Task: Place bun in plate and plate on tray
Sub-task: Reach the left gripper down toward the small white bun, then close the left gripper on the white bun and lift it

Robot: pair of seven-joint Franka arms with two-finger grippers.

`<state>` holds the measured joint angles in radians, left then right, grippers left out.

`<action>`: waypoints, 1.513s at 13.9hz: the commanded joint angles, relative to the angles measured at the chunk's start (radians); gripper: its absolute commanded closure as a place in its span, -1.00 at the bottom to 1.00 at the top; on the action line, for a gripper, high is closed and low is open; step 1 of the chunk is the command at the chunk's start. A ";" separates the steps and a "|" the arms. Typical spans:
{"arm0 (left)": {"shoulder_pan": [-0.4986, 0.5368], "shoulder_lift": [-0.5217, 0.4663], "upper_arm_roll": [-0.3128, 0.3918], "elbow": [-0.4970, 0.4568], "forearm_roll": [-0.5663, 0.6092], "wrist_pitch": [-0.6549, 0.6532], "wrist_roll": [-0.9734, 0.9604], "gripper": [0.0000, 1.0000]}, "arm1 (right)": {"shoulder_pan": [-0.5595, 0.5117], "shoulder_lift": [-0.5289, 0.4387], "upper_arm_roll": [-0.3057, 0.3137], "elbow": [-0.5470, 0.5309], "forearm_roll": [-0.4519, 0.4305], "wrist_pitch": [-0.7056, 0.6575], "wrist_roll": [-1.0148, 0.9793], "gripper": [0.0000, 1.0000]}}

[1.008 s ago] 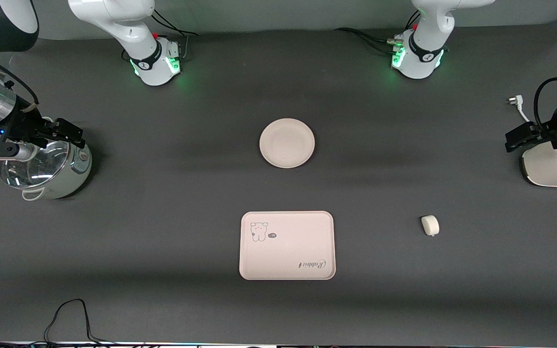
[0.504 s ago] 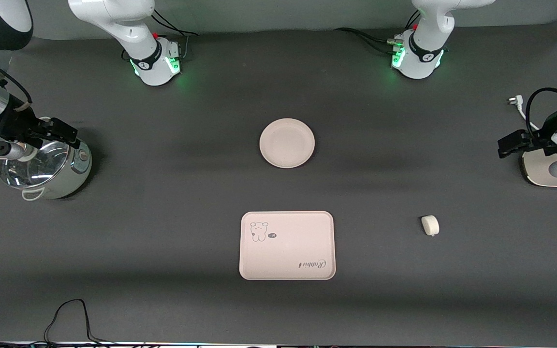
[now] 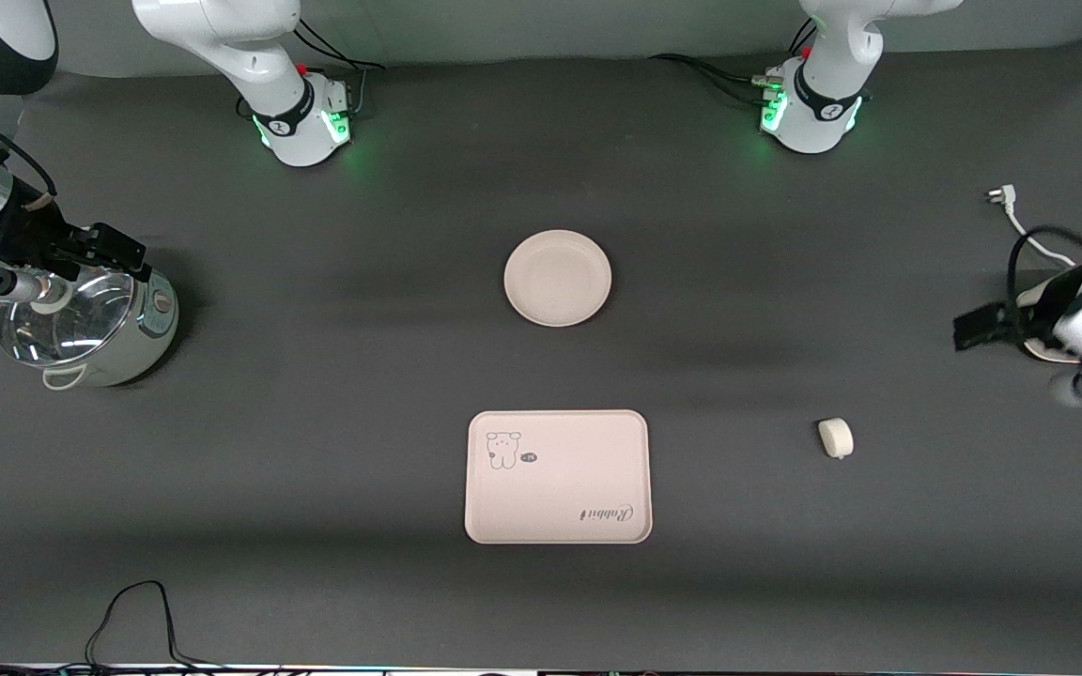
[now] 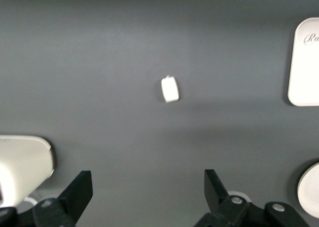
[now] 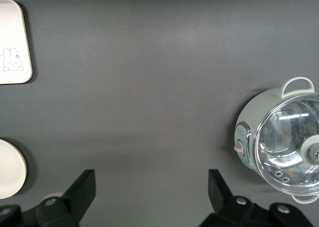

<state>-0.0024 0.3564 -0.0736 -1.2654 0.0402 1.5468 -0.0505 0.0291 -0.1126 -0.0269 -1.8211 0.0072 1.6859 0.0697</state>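
The bun [image 3: 836,437] sits lower right in the front view, closest to the left gripper [image 3: 973,330], spread wide and empty up-right of it; the right gripper [image 3: 118,252], also open and empty, waits over the pot [image 3: 90,329].

My dark grey desk [image 3: 316,451] carried the plate [image 3: 558,278] at its middle, with the tray [image 3: 557,476] nearer the front camera. The bun [image 3: 836,437] lay toward my left arm's end, well apart from both. A glass-lidded pot [image 3: 85,329] sat at my right arm's end.
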 commanded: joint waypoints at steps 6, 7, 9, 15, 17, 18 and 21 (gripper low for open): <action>-0.016 0.185 -0.006 -0.021 -0.008 0.136 -0.020 -1.00 | 0.005 -0.036 0.012 -0.041 0.034 0.014 -0.008 -1.00; -0.010 0.193 -0.006 -0.070 -0.008 0.185 -0.019 -1.00 | 0.005 -0.036 0.012 -0.044 0.036 0.015 -0.008 -1.00; -0.005 0.194 -0.005 -0.210 -0.008 0.350 -0.020 -1.00 | 0.005 -0.036 0.012 -0.055 0.036 0.018 -0.007 -1.00; -0.001 0.311 -0.003 -0.342 -0.048 0.604 -0.023 -1.00 | 0.011 -0.022 0.010 -0.098 0.105 0.017 -0.013 -1.00; -0.001 0.337 -0.003 -0.344 -0.052 0.619 -0.023 -1.00 | 0.017 -0.016 0.010 -0.104 0.105 0.012 -0.021 -1.00; -0.001 0.343 -0.003 -0.347 -0.052 0.627 -0.023 -1.00 | 0.021 -0.018 0.012 -0.109 0.105 0.003 -0.021 -1.00; -0.001 0.346 -0.003 -0.358 -0.051 0.638 -0.022 -0.97 | 0.025 -0.025 0.012 -0.130 0.103 -0.012 -0.019 -1.00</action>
<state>-0.0011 0.7146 -0.0790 -1.6029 0.0018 2.1655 -0.0625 0.0450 -0.1204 -0.0098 -1.9307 0.0971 1.6792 0.0684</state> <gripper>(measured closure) 0.013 0.000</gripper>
